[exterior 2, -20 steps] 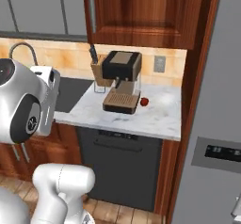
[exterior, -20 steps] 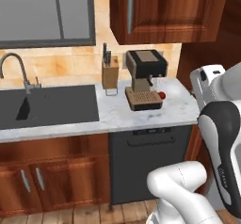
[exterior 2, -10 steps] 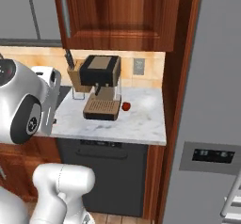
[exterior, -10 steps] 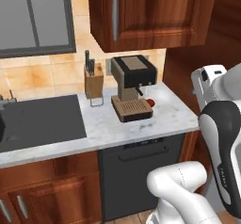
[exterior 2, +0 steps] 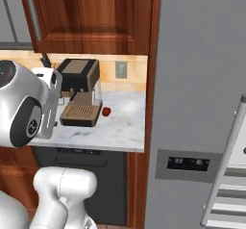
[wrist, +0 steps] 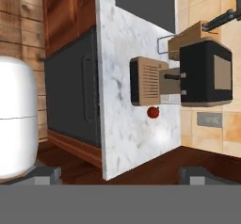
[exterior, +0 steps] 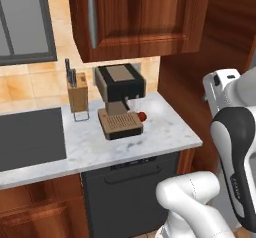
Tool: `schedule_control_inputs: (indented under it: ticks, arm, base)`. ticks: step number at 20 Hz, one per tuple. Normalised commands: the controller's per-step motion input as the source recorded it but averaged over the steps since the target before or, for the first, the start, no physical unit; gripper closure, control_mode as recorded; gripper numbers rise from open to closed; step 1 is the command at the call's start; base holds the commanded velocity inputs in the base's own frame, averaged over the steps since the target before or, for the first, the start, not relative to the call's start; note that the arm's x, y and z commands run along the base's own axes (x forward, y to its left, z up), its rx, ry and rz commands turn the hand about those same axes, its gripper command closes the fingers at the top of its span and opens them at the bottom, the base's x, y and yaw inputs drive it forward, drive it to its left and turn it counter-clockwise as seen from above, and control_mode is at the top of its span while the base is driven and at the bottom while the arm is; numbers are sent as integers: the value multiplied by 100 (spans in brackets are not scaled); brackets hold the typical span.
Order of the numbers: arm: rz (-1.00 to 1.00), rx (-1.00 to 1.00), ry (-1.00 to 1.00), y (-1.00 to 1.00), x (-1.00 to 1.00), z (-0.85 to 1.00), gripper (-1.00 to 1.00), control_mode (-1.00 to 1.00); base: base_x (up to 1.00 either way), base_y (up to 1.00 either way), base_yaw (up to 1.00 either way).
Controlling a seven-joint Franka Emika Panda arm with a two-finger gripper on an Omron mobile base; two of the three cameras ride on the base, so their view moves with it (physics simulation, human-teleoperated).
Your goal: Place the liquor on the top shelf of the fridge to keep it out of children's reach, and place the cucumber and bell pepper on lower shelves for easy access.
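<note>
Dark fingertips at the bottom of the hand view stand wide apart, so the jaws are open and hold nothing, looking down at the marble surface from above. On that surface the red pepper lies just beside the tan tray of the coffee machine, apart from it, with the knife block on the machine's other side. Right of the machine, past the wooden panel, stands the grey fridge, one door open, with the dark dispenser panel and the bar handle low on its front.
</note>
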Motion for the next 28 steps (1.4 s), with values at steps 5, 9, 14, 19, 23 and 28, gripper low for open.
schedule_control_inputs:
  ticks: [5,9,14,19,23,28]
  arm:
    - [0,0,0,0,0,0,-100,100]
    - [0,0,0,0,0,0,-100,100]
    - [0,0,0,0,0,0,-100,100]
    - [0,0,0,0,0,0,-100,100]
    - [0,0,0,0,0,0,-100,100]
    - [0,0,0,6,7,-7,-100,-100]
  base:
    - [36,-44,-1]
    - [46,-1,0]
    - [53,5,0]
    - [52,6,0]
    - [39,11,0]
    - [27,18,0]
